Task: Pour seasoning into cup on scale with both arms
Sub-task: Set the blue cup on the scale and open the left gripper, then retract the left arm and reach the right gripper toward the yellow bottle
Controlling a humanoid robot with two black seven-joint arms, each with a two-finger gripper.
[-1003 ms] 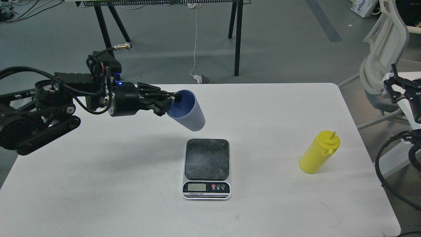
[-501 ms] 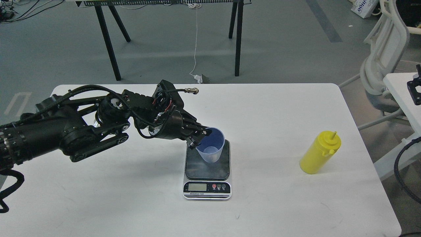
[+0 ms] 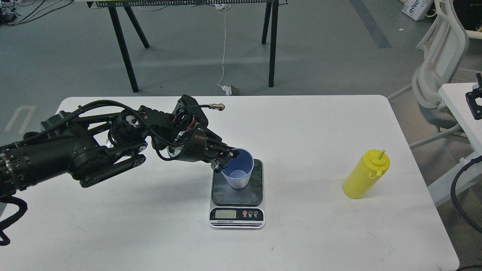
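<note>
The light blue cup (image 3: 237, 171) stands upright on the dark platform of the scale (image 3: 237, 194), toward its back left. My left gripper (image 3: 225, 158) reaches in from the left and is opening at the cup's left rim. The yellow seasoning bottle (image 3: 364, 175) stands upright on the table at the right, well apart from the scale. Only a small black part of my right arm (image 3: 475, 98) shows at the right edge, far from the bottle; I cannot tell its fingers apart.
The white table (image 3: 301, 233) holds only the scale, cup and bottle. A white chair (image 3: 437, 75) and a second white surface stand beyond the right edge. Black table legs (image 3: 271, 45) stand on the floor behind.
My left arm swung the tilted cup from above the table's back down onto the scale and set it upright, then shifted it slightly left. My right arm drew back toward the right edge.
</note>
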